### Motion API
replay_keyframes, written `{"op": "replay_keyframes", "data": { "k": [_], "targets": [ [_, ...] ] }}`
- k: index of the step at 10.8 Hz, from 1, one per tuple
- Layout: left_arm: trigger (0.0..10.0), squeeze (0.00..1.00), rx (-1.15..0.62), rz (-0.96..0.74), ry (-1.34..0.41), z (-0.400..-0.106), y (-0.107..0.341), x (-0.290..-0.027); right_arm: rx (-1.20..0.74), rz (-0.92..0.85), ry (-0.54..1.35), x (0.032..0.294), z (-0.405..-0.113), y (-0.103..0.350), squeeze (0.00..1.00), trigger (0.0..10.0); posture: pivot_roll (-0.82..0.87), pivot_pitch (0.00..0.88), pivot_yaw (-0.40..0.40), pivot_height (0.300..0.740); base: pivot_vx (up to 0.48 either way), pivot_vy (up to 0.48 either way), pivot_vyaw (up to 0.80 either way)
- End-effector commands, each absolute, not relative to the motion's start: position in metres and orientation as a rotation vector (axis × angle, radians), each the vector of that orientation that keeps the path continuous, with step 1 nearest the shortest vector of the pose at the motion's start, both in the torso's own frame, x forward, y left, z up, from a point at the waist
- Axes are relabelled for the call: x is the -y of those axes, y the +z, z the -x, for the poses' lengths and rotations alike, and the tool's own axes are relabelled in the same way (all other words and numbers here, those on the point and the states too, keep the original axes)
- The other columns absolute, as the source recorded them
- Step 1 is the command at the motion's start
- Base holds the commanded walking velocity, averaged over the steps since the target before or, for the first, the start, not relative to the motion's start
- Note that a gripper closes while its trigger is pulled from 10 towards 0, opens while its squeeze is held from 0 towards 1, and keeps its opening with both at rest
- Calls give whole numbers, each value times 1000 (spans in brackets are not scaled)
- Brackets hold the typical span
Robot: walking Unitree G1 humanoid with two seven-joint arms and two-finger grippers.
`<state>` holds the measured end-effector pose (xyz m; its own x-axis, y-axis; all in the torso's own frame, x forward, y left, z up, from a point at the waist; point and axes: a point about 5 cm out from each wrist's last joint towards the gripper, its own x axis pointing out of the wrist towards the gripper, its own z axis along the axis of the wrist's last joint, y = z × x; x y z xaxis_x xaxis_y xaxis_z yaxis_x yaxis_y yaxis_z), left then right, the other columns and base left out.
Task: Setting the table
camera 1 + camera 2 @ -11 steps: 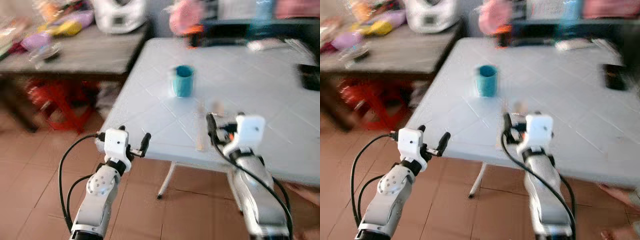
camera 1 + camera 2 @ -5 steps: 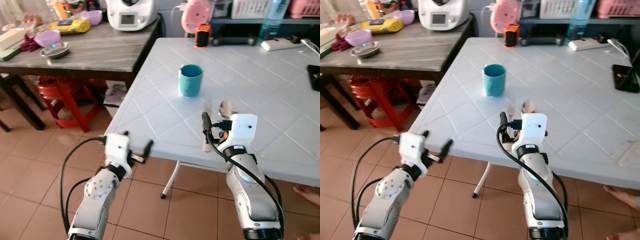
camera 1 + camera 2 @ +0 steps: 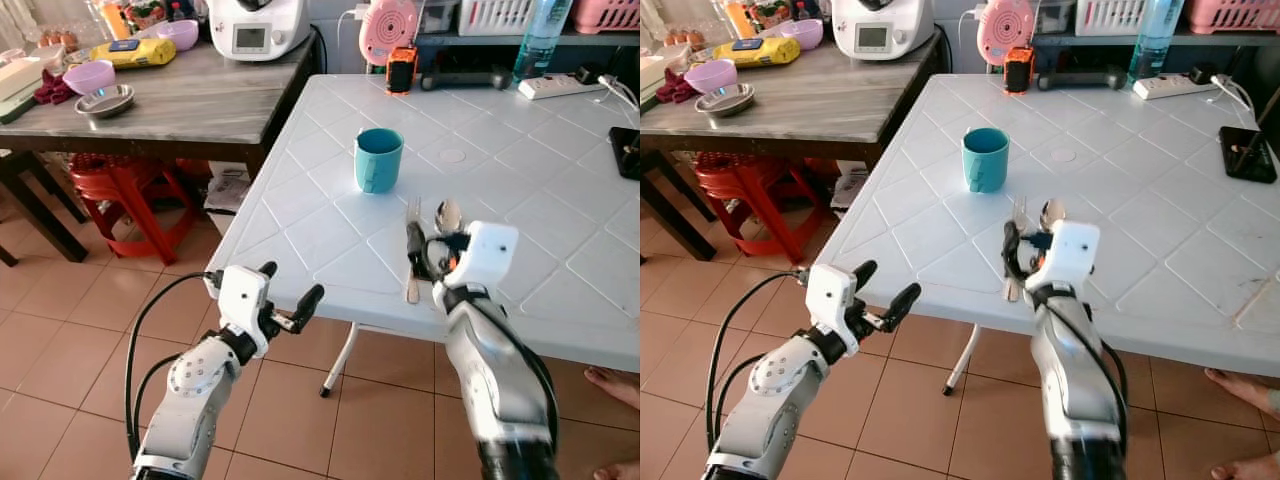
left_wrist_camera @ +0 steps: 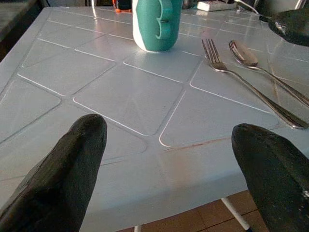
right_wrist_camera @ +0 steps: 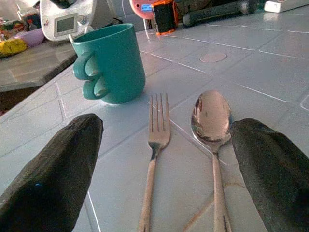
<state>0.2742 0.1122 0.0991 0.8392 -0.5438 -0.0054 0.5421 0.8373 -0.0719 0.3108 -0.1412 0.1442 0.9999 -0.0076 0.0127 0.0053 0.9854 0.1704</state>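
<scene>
White table (image 3: pixel 520 150) with a moulded diamond pattern, seen from the head camera. A teal mug (image 3: pixel 378 160) stands upright near the table's left edge, well inside it. Nearer the robot, a fork (image 5: pixel 153 145) and a spoon (image 5: pixel 212 130) lie side by side on the table, just apart and roughly parallel, the fork on the mug's side; tines and bowl point toward the mug, handles toward the table's near edge.

Right claw (image 5: pixel 164 159) — released, its two black fingers (image 5: pixel 53 179) spread wide, one on each outer side of the fork-and-spoon pair. The fingers hover well above the table, touching neither the table nor the cutlery. In the head views the right arm reaches over the table's near edge, its white wrist housing above the utensil handles.

Left claw (image 3: pixel 290 300) — likewise released, fingers (image 4: pixel 63 174) apart and grasping nothing. It is held in front of the table's near-left edge, over the tiled floor (image 3: pixel 60 330), pointing toward the table; its wrist view looks across the tabletop at mug, fork and spoon.

Background: a dark wooden side table (image 3: pixel 190 100) to the left carries bowls and a white kitchen appliance (image 3: pixel 258 28); a red stool (image 3: pixel 130 195) stands beneath it. At the far end of the white table are a pink round object (image 3: pixel 390 28), a power strip (image 3: pixel 550 88) and a bottle (image 3: pixel 538 35).
</scene>
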Motion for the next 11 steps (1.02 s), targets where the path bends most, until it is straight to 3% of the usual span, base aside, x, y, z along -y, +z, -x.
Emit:
{"op": "replay_keyframes", "data": {
  "k": [1, 5, 11],
  "targets": [
    [10000, 0, -28, 51, -588, -274, 100, -115, -12, -187, -1, 135, -315, 144, 0, 10000, -87, 103, 96, 740, 0, 0, 0],
    [10000, 0, -38, 47, -604, -271, 98, -110, -114, -274, -15, 122, -332, 140, 0, 10000, -85, 108, 91, 740, 0, 0, 0],
    [10000, 0, -50, 45, -625, -270, 96, -103, -244, -145, -56, 108, -342, 128, 0, 10000, -89, 113, 88, 740, 0, 0, 0]
  ]
}}
